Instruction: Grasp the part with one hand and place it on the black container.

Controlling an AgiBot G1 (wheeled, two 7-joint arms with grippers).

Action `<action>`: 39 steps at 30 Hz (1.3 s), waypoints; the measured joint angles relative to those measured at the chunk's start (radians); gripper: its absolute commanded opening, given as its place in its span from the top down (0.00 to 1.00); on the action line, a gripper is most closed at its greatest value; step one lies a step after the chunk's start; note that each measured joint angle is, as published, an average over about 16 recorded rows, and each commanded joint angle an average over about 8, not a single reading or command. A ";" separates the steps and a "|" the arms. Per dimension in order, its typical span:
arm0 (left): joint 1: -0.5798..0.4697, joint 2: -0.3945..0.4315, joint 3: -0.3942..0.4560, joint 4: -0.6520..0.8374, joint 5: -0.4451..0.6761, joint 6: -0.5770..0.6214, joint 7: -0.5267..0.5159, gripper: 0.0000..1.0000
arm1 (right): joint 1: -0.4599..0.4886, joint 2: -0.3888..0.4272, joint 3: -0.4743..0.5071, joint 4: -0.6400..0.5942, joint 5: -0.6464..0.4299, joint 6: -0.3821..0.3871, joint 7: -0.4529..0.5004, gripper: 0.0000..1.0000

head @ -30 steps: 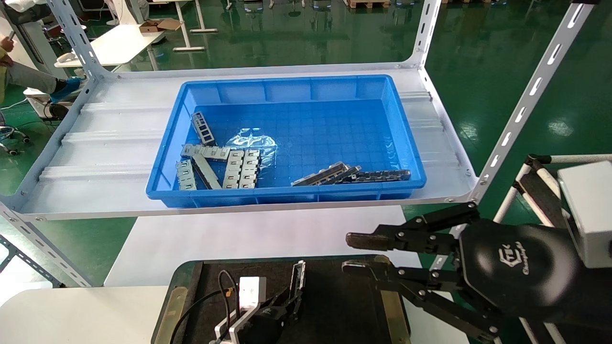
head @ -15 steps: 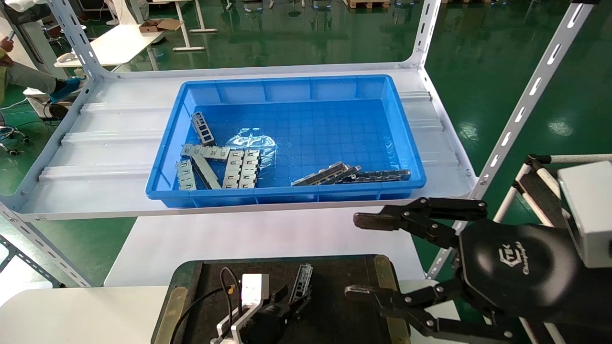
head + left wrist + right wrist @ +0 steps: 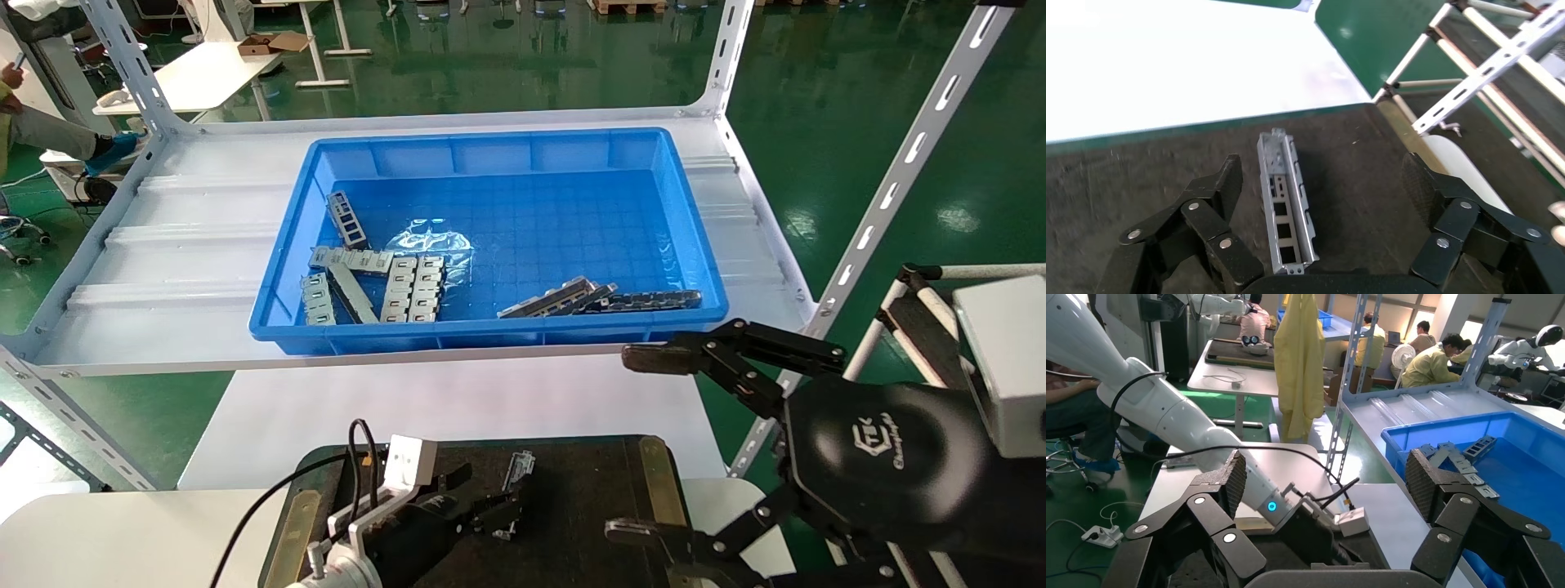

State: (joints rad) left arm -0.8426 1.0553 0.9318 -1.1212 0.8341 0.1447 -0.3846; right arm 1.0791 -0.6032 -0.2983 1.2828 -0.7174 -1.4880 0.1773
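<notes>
I see the black container point(image 3: 588, 490) low in front of me, and the part point(image 3: 1284, 202) lies flat on its felt. My left gripper point(image 3: 1324, 196) sits wide open around the part, fingers apart from it. To end this step well, I should lift straight up and not bump it. My right gripper point(image 3: 645, 445) waits open beside the tray.

My left gripper point(image 3: 482, 506) is low and close to me, at the near edge of what I see from my head. Its two black fingers point(image 3: 1220, 190) are spread wide apart and hold nothing. My right gripper point(image 3: 645, 445) is out on my right side, up a bit higher. Its fingers point(image 3: 654, 359) are spread very wide too, and they hold nothing.
</notes>
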 measured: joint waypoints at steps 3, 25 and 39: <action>-0.009 -0.034 -0.022 -0.003 -0.013 0.084 0.016 0.00 | 0.000 0.000 0.000 0.000 0.000 0.000 0.000 0.00; -0.116 -0.185 -0.211 0.190 -0.104 0.792 0.407 0.00 | 0.000 0.001 -0.001 0.000 0.001 0.001 -0.001 0.00; -0.236 -0.228 -0.218 0.403 -0.099 1.149 0.560 0.00 | 0.000 0.001 -0.002 0.000 0.001 0.001 -0.001 0.00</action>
State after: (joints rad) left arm -1.0782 0.8271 0.7136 -0.7187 0.7347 1.2937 0.1757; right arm 1.0796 -0.6024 -0.3003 1.2828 -0.7160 -1.4872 0.1763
